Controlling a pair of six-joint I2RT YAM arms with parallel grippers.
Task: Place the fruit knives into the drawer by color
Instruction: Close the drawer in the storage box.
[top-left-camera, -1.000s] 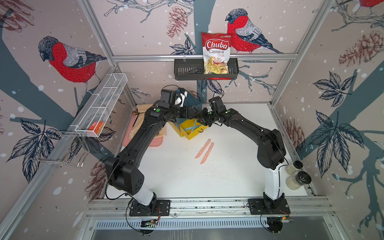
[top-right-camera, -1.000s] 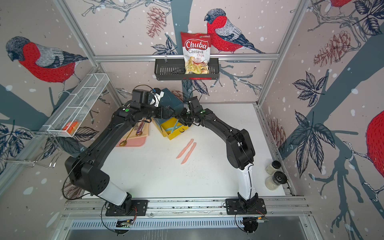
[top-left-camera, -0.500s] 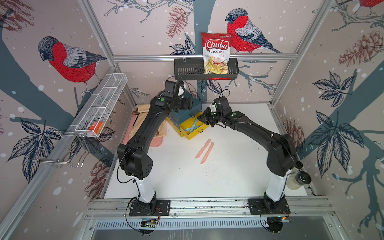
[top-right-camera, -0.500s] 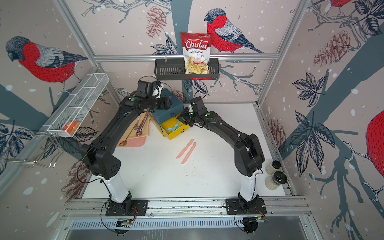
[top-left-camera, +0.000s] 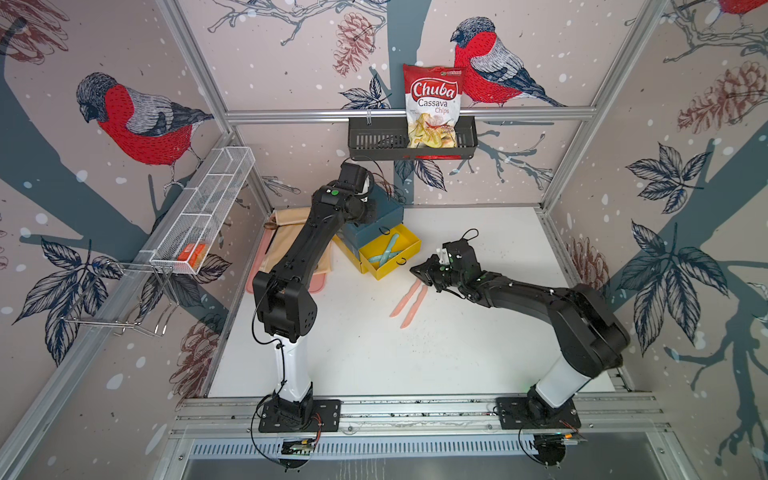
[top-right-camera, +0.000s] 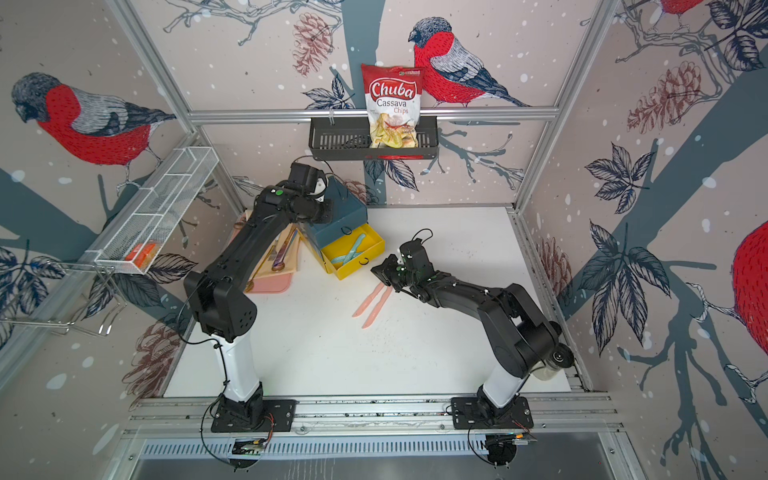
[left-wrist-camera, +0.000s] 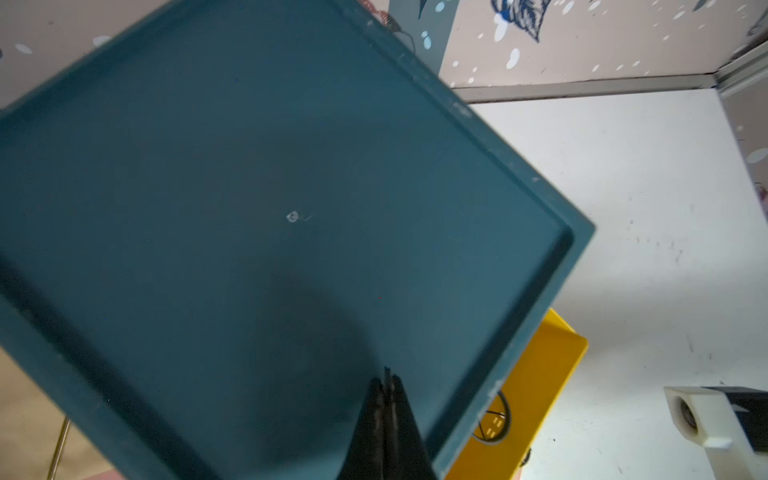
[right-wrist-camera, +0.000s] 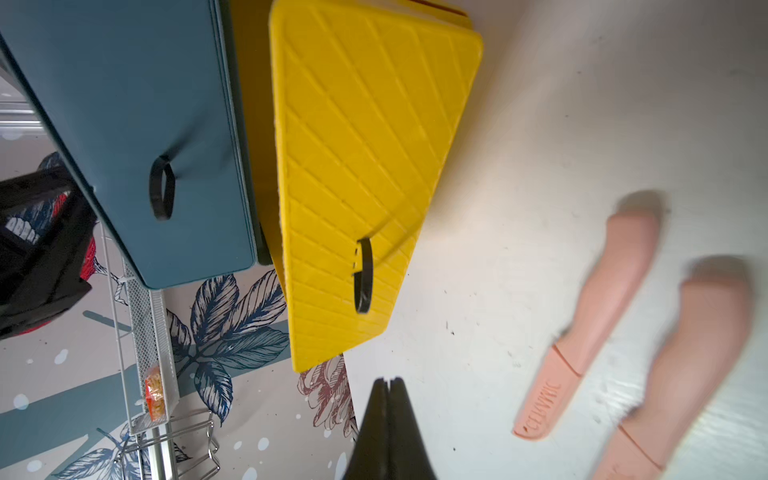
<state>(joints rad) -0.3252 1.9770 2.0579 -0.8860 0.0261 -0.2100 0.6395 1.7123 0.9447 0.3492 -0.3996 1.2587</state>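
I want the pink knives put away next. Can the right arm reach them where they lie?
Probably yes. The right gripper hangs just by one end of the pink knives, and they lie flat on the bare table with nothing between. Its jaws are shut, though, so it would need to open first.

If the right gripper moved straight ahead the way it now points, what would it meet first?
Probably the front panel of the open yellow drawer, near its black ring pull; the shut right gripper aims at it. Depth is unclear.
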